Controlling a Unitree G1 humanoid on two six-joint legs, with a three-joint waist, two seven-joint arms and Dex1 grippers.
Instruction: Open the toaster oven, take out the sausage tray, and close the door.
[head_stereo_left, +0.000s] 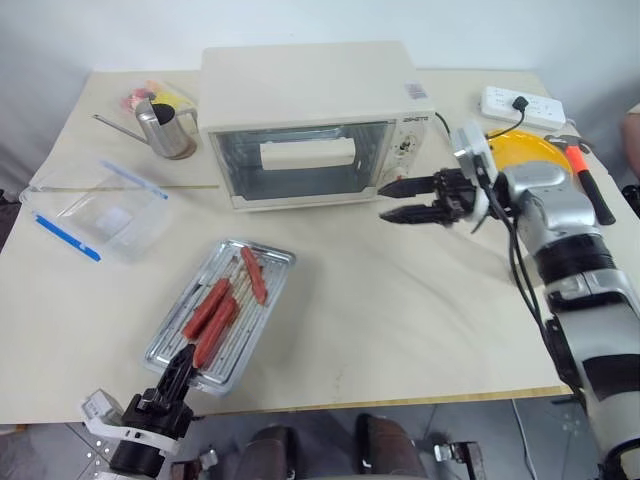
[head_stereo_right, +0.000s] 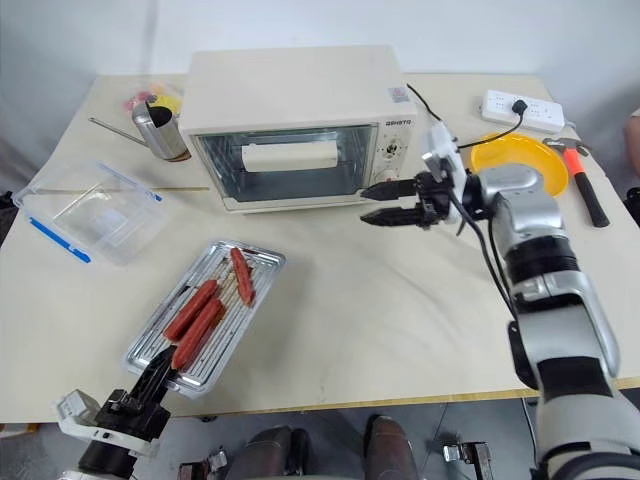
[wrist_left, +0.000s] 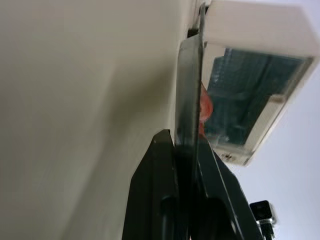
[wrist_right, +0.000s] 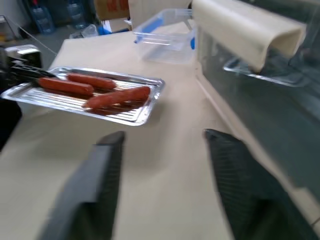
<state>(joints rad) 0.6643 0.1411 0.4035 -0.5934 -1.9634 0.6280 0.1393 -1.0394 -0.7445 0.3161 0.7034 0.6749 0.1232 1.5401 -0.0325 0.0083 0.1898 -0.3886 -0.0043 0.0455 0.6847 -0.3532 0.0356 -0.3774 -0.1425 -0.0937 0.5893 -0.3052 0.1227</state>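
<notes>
Although the oven looks closed, the left arm has not let go of the tray, so the job reads as nearly finished.

Toaster oven: the toaster oven (head_stereo_left: 318, 120) stands at the upper middle of the left eye view, on the cream table (head_stereo_left: 400, 320), its knob panel at its right end.

Door: the door (head_stereo_left: 300, 160) appears upright and shut against the oven's front, with the white bar handle (head_stereo_left: 308, 153) across the glass; nothing can be made out inside.

Sausage tray: the sausage tray (head_stereo_left: 218, 312) is out of the oven, at the lower left of the frame, near the table's front edge, with red-brown sausages (head_stereo_left: 210, 315) on its rack. In the right wrist view it seems raised slightly off the table, though I cannot be sure.

Left gripper: the left gripper (head_stereo_left: 183, 362), at the bottom left, has its black fingers pinched closed on the tray's near rim; the left wrist view shows the thin metal edge clamped between them.

Right gripper: the right gripper (head_stereo_left: 405, 200) hangs just beside the oven's lower right corner, fingers parted and empty, touching nothing.

Done: by my reading, the door was opened, the tray removed, and the door shut.

Left: setting the tray flat and releasing it.
</notes>
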